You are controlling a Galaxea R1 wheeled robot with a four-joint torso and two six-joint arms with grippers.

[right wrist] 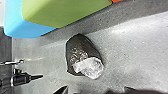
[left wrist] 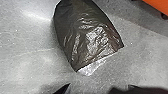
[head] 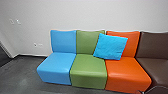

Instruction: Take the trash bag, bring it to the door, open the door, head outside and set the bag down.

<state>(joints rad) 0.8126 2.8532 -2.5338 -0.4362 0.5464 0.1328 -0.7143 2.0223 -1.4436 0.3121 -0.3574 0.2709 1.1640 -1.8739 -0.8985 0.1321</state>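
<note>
Our left claw (left wrist: 98, 85) and right claw (right wrist: 96, 87) gape wide; we see the dark trash bag (left wrist: 85, 32) on the floor (left wrist: 30, 62) near the couch (head: 88, 66).

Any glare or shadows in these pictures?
Left wrist view: bright glints on the dark trash bag, pale glare on the floor; right wrist view: a shadowed strip of floor along the green seat; head view: a soft sheen on the orange seat.
</note>
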